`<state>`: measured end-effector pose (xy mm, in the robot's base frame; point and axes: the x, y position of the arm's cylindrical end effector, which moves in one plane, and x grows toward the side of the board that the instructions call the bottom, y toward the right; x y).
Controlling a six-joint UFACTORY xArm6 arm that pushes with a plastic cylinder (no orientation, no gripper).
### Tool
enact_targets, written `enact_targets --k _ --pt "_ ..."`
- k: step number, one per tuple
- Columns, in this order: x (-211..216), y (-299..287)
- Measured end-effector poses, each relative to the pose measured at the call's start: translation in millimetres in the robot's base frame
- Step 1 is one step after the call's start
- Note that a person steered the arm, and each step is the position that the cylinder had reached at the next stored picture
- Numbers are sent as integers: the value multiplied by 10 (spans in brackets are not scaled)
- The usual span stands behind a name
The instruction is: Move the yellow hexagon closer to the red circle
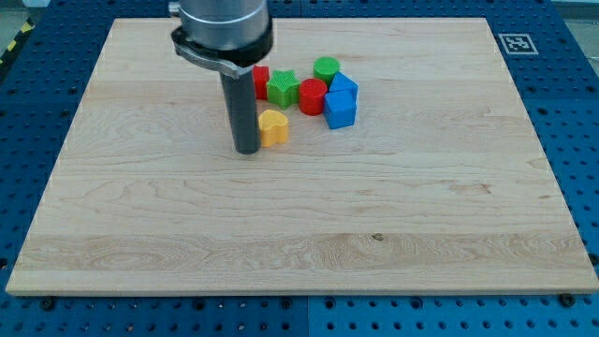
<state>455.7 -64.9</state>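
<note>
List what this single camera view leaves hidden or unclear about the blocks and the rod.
- Red block behind the rod: partly covered, shape unclear.
- My tip: contact with the yellow block cannot be judged.
- Yellow block: hexagon or heart, unclear.
- Arm above the collar: cut off by the view's top.

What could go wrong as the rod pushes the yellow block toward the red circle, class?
1. My tip sits at the yellow block's left edge; an off-centre push could spin it away from the red circle.
2. The green star and blue blocks crowd the circle and could get knocked.
</note>
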Motion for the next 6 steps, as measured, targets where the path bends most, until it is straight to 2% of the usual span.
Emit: enact_targets --k 1,2,3,4,6 --pt "40 -295" --pt "-293 -755" --pt "-613 -860" --pt "-734 -734" --pt "-699 -17"
